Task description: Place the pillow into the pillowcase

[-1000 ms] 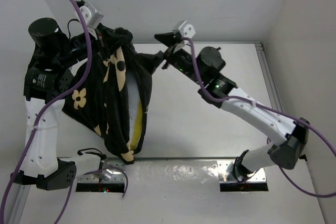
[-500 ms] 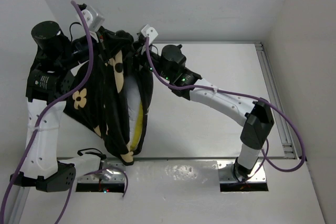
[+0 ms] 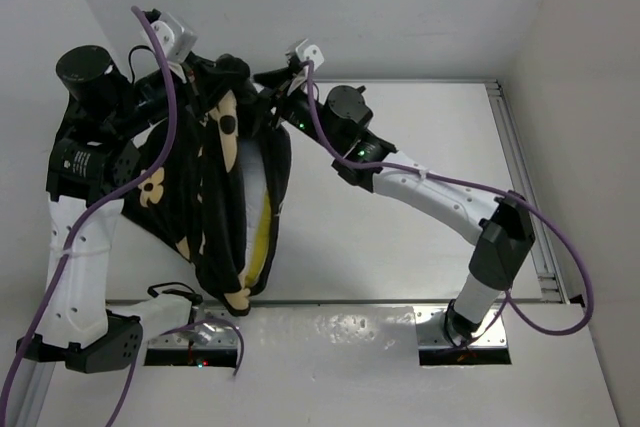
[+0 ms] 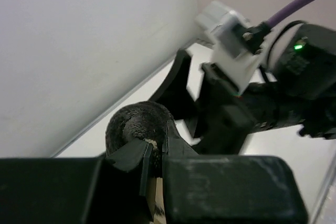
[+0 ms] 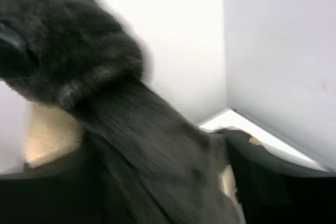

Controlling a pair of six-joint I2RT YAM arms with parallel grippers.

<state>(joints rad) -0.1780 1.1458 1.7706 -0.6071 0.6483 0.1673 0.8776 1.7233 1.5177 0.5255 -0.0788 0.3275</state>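
The black flowered pillowcase point(image 3: 190, 207) hangs upright from its top edge, its bottom near the table's front edge. The cream-yellow pillow point(image 3: 258, 232) shows through the case's open side and sits inside it. My left gripper point(image 3: 213, 72) is raised high and shut on a bunched edge of the pillowcase point(image 4: 136, 121), with the jaws closed on plush point(image 4: 155, 148). My right gripper point(image 3: 268, 97) is close beside it at the case's top edge. In the right wrist view taut black plush point(image 5: 136, 145) covers the fingers and runs down to where they sit, but it is open, with the fabric between its parted fingers.
The white table point(image 3: 400, 227) lies below, with a metal rail point(image 3: 520, 177) along its right edge and white walls behind and at both sides. Purple cables loop off both arms. The right arm stretches diagonally across the table.
The right gripper swung left to close beside the left gripper, then eased slightly up and right. The case's top edge went from stretched to gathered. The left gripper stayed high.
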